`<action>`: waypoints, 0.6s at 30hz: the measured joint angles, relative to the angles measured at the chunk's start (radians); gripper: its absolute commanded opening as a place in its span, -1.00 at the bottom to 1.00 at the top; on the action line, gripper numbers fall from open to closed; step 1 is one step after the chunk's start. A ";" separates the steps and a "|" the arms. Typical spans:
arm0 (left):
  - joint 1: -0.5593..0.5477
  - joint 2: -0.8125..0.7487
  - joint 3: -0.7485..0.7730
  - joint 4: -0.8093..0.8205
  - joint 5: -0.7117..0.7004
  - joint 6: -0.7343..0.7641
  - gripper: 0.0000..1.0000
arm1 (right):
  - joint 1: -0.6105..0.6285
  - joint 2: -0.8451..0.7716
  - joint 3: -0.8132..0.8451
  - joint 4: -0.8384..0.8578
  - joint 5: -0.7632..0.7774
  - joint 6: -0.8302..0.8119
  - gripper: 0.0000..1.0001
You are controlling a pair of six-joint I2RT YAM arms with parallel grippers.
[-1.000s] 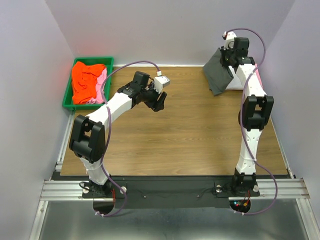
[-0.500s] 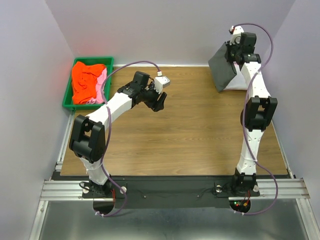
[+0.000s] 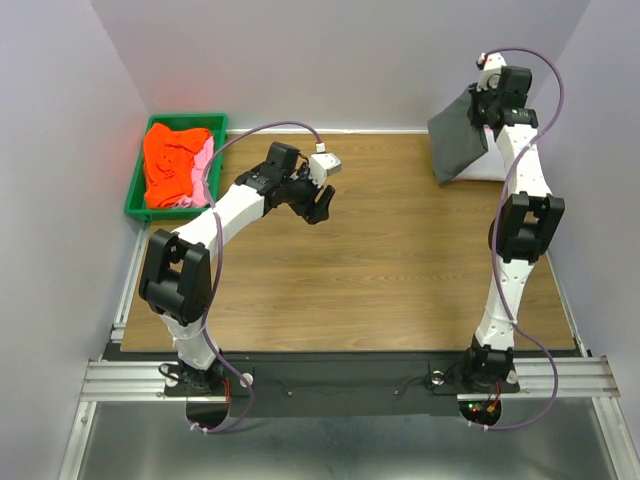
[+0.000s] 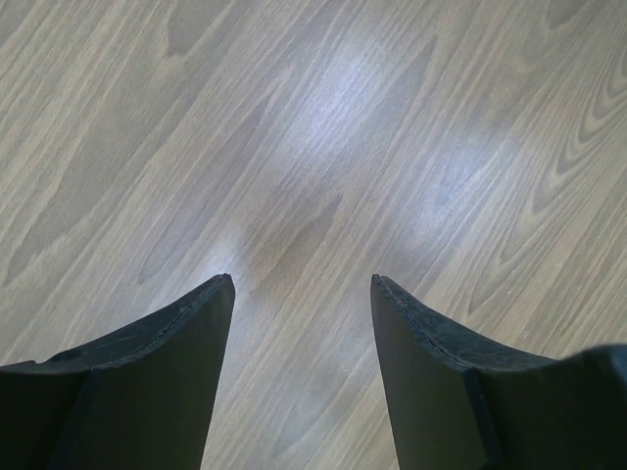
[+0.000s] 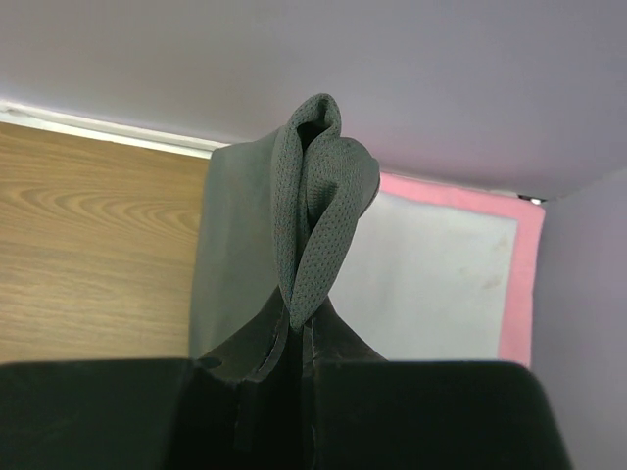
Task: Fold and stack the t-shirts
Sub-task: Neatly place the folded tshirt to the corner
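Note:
My right gripper (image 3: 487,108) is raised at the far right corner, shut on a bunched edge of the dark charcoal grey t-shirt (image 3: 457,142). The shirt hangs down to the left of the gripper. In the right wrist view the pinched fold of grey cloth (image 5: 315,196) rises from between the closed fingertips (image 5: 306,328). Below it a white t-shirt (image 5: 431,279) lies on a light pink t-shirt (image 5: 530,284). My left gripper (image 3: 320,204) hovers over the bare table, open, with only wood between its fingers (image 4: 302,279).
A green bin (image 3: 135,195) stands at the far left and holds an orange-red t-shirt (image 3: 170,160) and a light pink one (image 3: 208,165). The white shirt's edge (image 3: 478,173) shows under the hanging grey cloth. Walls close in on the left, back and right.
My right gripper has risen and moved right towards the back corner, carrying the grey t-shirt off the table. The left arm has stayed in place.

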 measured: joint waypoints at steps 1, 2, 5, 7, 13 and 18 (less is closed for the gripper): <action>0.000 0.000 0.000 -0.001 0.002 0.001 0.46 | -0.008 0.000 0.000 0.000 0.000 -0.009 -0.99; 0.000 0.000 0.000 -0.003 0.005 0.001 0.49 | -0.014 0.000 0.000 0.000 0.000 -0.014 -0.99; 0.000 0.000 0.000 -0.009 0.011 0.004 0.85 | -0.033 0.008 0.011 -0.004 0.000 -0.039 -0.99; 0.000 0.000 0.002 -0.014 0.016 0.005 0.97 | -0.042 0.028 0.039 -0.005 0.001 -0.053 -0.99; 0.000 0.000 0.016 -0.029 0.038 0.008 0.97 | -0.068 0.107 0.116 -0.002 0.001 -0.104 -0.99; 0.000 0.000 0.034 -0.051 0.046 0.009 0.97 | -0.089 0.164 0.119 -0.001 0.003 -0.142 -0.99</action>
